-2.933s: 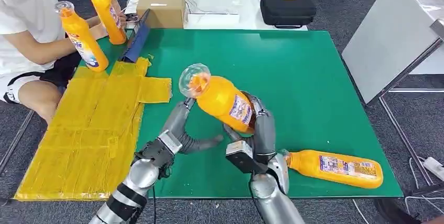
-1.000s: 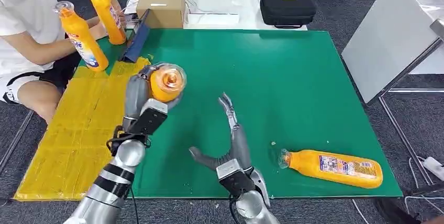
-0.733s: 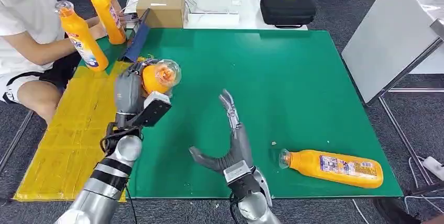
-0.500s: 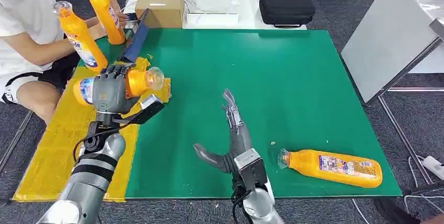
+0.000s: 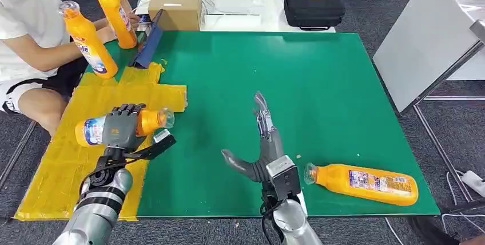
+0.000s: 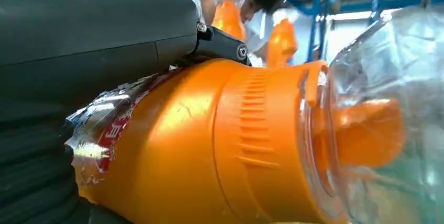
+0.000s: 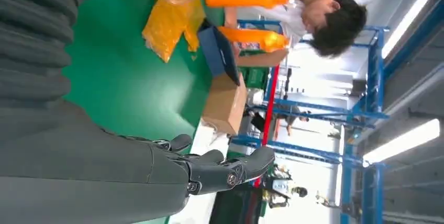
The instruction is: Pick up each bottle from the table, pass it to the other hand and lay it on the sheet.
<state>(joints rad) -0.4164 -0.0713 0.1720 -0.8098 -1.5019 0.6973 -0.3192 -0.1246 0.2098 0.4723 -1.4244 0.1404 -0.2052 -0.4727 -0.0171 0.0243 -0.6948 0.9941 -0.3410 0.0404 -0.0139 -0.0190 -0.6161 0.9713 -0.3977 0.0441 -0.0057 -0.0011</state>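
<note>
One orange bottle (image 5: 123, 127) lying sideways over yellow sheet (image 5: 68, 165), left hand (image 5: 120, 127) fingers wrapped around it. Right hand (image 5: 264, 150) released, fingers spread. Second bottle (image 5: 363, 183) lying on green desk (image 5: 320, 85), 3 o'clock of right hand.

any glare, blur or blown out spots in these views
Head view: even light, sharp, soft shadows under the right hand and the lying bottle. Left wrist view: the held bottle is so close that its clear cap blurs, and its label glints. Right wrist view: turned sideways, with ceiling lights and the bright background blown out.
</note>
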